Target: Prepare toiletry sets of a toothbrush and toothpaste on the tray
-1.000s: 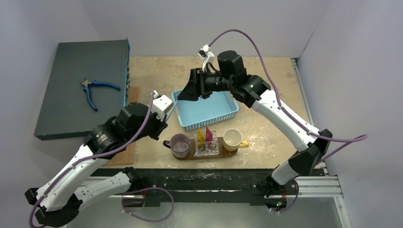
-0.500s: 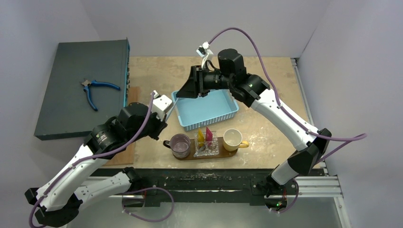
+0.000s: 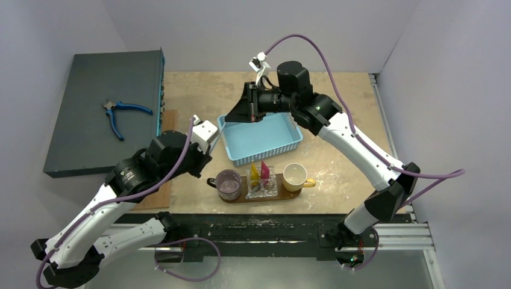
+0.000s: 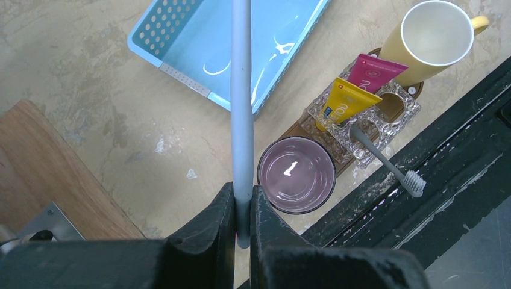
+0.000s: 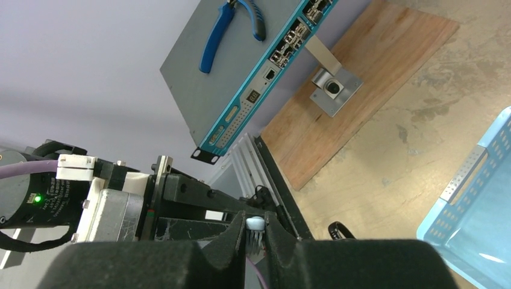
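A pale blue toothbrush (image 4: 241,90) is held by its handle end in my left gripper (image 4: 242,208), which is shut on it. Its bristled head (image 5: 255,223) sits between the jaws of my right gripper (image 5: 255,232), which are closed against it on both sides, above the back left corner of the blue basket (image 3: 262,138). The dark brown tray (image 3: 295,194) lies near the front edge. On it a clear glass holder carries the yellow toothpaste (image 4: 343,103), the pink toothpaste (image 4: 373,69) and a grey toothbrush (image 4: 385,162).
A purple cup (image 4: 296,174) and a yellow cup (image 4: 437,36) stand at the tray's two ends. A grey box (image 3: 84,120) with blue-handled pliers (image 3: 123,114) lies at the back left. A wooden board (image 4: 36,162) lies under my left arm.
My right gripper's jaws have closed from wide apart onto the toothbrush head, and that arm has edged slightly back. My left gripper has kept its grip and place.
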`<state>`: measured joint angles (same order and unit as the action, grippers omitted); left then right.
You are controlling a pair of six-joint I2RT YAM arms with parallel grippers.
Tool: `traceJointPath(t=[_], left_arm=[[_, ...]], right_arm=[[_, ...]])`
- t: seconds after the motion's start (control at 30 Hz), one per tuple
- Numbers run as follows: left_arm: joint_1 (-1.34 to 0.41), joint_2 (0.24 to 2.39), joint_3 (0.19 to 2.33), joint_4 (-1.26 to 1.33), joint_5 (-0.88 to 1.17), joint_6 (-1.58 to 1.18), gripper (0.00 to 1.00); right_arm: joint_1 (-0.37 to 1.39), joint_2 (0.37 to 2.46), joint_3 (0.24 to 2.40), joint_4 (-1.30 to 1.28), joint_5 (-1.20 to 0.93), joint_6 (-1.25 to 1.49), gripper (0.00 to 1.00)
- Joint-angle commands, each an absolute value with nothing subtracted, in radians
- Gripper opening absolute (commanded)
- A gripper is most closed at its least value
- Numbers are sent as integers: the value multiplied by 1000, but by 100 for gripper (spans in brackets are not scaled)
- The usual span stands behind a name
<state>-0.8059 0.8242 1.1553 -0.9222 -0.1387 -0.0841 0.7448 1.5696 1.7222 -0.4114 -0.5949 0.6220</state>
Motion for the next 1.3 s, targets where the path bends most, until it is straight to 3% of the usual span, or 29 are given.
traceJointPath(t=[0.0, 0.1, 0.2, 0.47, 0.73, 0.87, 0.93, 1.27], left_arm=[[-808, 814, 1164, -901, -154, -63, 0], [-809, 810, 1163, -901, -154, -63, 0], [-809, 804, 1163, -900, -158, -66, 2], [-810, 778, 1157, -865, -156, -92, 51], [-809, 778, 1155, -821, -96, -125, 70], [-808, 776, 1154, -800, -66, -147, 96], [-809, 775, 1154, -792, -61, -158, 100], [-809, 748, 1147, -777, -90, -194, 100]], right_arm=[[742, 1570, 1737, -358, -636, 630, 10], [742, 1569, 1734, -359, -636, 629, 0], [742, 1566, 1729, -361, -629, 624, 0], [742, 1521, 1697, -396, -558, 583, 0], [742, 1424, 1628, -452, -469, 516, 0], [742, 1372, 1602, -501, -415, 468, 0], [742, 1344, 1590, -524, -389, 444, 0], [744, 1185, 1576, -667, -319, 305, 0]])
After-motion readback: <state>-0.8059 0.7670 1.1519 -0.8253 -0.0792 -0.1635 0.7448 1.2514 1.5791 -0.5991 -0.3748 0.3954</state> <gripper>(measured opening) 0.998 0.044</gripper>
